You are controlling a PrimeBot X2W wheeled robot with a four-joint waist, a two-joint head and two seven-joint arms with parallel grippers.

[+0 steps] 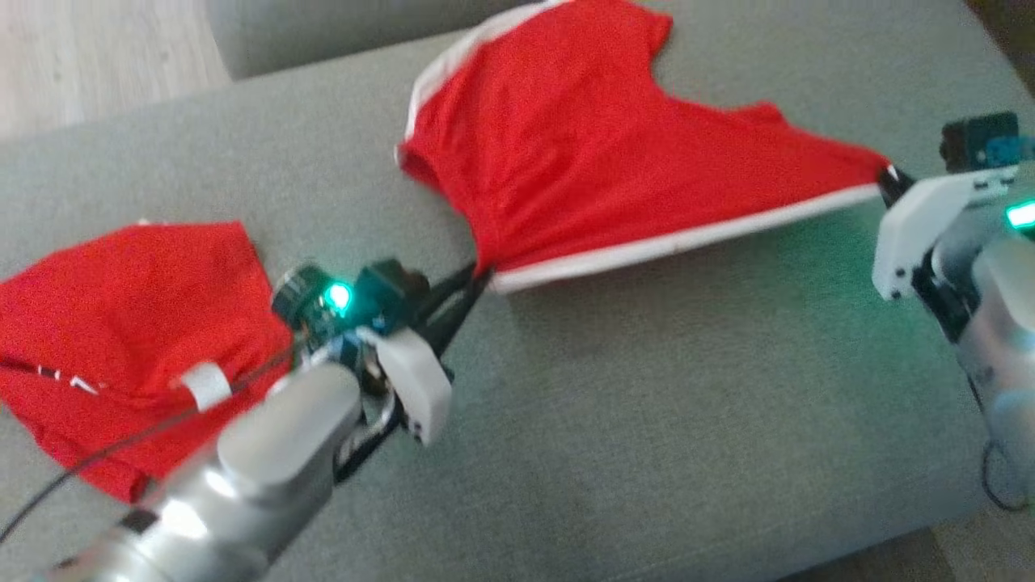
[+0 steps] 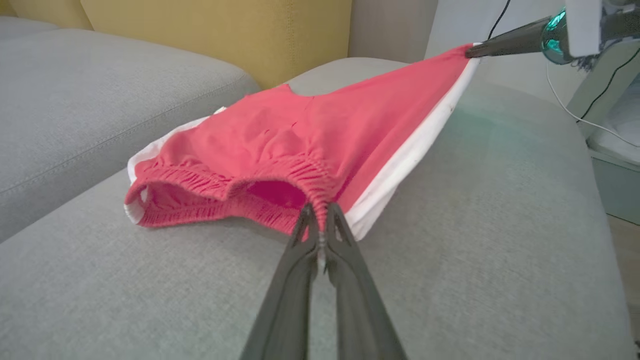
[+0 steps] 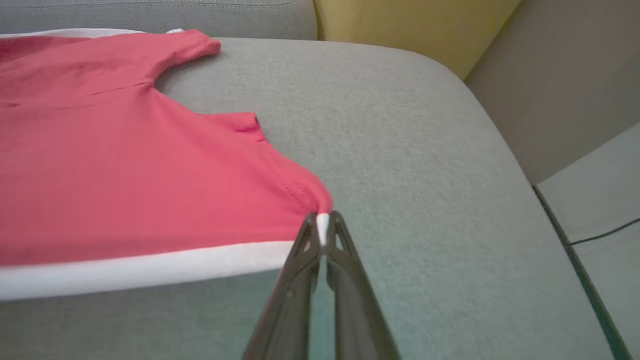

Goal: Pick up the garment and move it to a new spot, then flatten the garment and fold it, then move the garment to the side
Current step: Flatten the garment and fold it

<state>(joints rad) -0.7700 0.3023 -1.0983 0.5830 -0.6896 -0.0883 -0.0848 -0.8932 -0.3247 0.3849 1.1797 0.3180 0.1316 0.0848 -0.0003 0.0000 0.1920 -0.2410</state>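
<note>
Red shorts (image 1: 566,153) lying on grey sofa seat (image 1: 687,388), toward far side, middle to right in head view. Mostly spread flat, w/ white stripe (image 1: 687,238) along near edge and another along far edge.

L gripper (image 1: 483,276): fingers together, clamped on shorts at near corner of waistband (image 2: 210,177), right where stripe ends. Elastic bunched up at the pinch, per L wrist view; waistband opening gaping a bit and sagging onto seat.

R gripper (image 1: 889,175): fingers together as well, clamped on opp. corner, at hem end of same stripe. Small white bit of fabric pinched btw the tips in R wrist view.

Stripe edge pulled straight btw the two grips, w/ shadow on seat beneath it. R end raised off seat, as seen from L wrist view. Rest of fabric resting on seat, wrinkled near waistband, smoother toward leg ends.

Second red cloth (image 1: 121,323) crumpled at L end of seat, well apart from shorts, partly behind L forearm. Yellow cushion (image 2: 225,35) upright at back of sofa. Pale wood floor (image 1: 81,48) past far L corner of seat. Green lights (image 1: 338,297) glowing on both wrists. Head view a bit blurred, so fine detail at R grip hard to make out there.
</note>
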